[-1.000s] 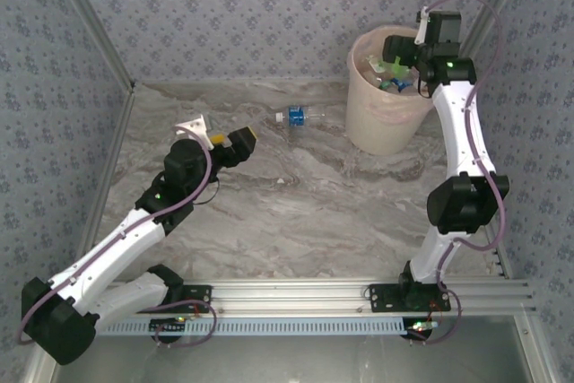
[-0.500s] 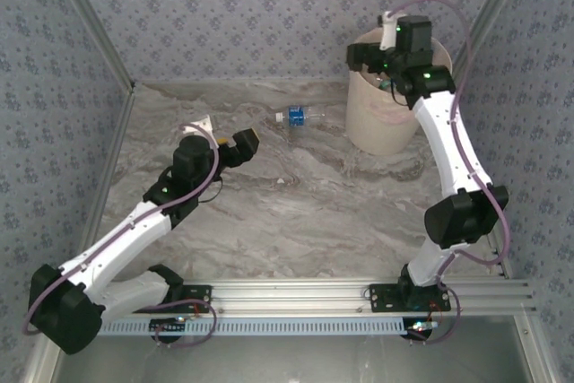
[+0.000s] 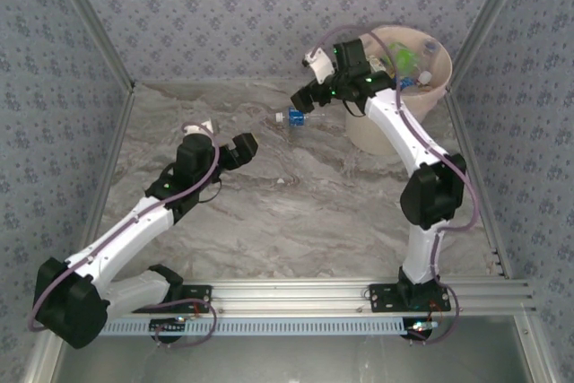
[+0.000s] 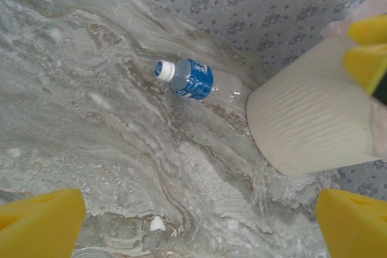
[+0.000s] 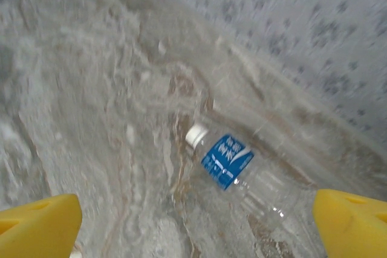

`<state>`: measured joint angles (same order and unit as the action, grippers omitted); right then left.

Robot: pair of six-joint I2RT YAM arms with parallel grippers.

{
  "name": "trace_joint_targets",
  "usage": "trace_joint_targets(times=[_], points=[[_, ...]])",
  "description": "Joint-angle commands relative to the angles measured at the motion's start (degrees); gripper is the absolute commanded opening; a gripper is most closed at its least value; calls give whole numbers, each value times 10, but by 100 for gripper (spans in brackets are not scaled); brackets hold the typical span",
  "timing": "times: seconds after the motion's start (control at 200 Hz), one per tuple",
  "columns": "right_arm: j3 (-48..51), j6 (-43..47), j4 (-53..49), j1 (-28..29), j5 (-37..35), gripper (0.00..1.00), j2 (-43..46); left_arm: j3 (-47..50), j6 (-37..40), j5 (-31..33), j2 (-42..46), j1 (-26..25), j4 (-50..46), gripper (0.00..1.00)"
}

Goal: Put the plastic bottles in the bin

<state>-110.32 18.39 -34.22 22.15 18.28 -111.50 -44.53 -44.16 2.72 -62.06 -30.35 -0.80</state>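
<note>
Now one bottle (image 3: pixel 300 117) lies on its side on the table (image 3: pixel 269 213), at the top middle, just left of the bin (image 3: pixel 377 132). More bottles (image 3: pixel 408 60) sit inside the bin. The right claw (image 3: pixel 303 96) hangs just by the lying bottle, fingers wide apart. The left claw (image 3: pixel 238 150), at middle left, is wide apart too.

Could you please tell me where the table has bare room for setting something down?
The widest bare patch is the middle of the marble table, between the left arm and the right arm. The far-left corner behind the left claw is free too. It is crowded at the top middle, where the blue-labelled bottle, right claw and bin sit close.
</note>
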Motion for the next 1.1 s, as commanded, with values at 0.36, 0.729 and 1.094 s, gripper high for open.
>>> trace_joint_targets(times=[0.36,0.729,1.094], points=[[-141,118,-73,-3,-12,100,-163,1,-26,-3,-5,31,-22,98],[-297,41,-84,-17,-9,100,-305,-13,-30,-13,-37,44,-29,98],[-388,-54,-122,-51,155,100,-379,-21,-37,-32,-78,56,-20,98]])
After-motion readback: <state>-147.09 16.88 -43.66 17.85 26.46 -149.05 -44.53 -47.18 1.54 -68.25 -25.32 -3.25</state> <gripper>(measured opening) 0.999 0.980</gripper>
